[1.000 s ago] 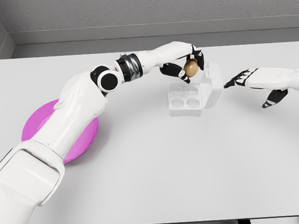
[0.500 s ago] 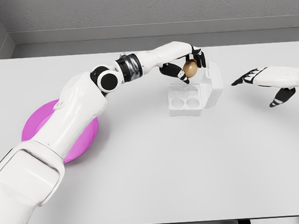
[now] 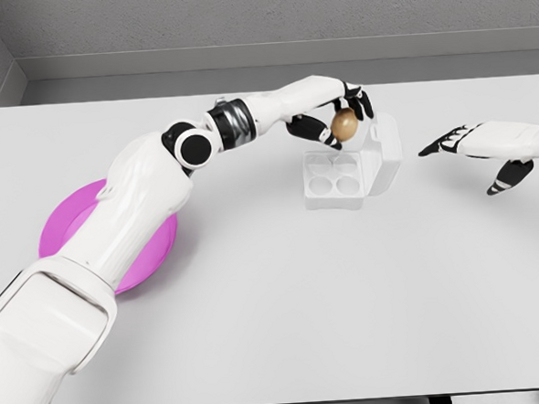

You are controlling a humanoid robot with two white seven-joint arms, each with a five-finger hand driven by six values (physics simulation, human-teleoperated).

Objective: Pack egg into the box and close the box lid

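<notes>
A brown egg (image 3: 343, 123) hangs just above the far cups of the white egg box (image 3: 334, 181), held by my left hand (image 3: 338, 115) between black fingertips. The box stands on the table with its lid (image 3: 385, 155) raised upright on the right side, and all its cups show empty. My right hand (image 3: 472, 146) hovers to the right of the box, apart from it, its fingers spread and holding nothing.
A magenta plate (image 3: 65, 224) lies at the table's left, partly hidden under my left arm. The white table (image 3: 285, 302) stretches wide in front of the box, and a grey wall runs behind it.
The right hand has drawn back to the right, away from the box lid. The left hand with the egg has barely shifted above the box.
</notes>
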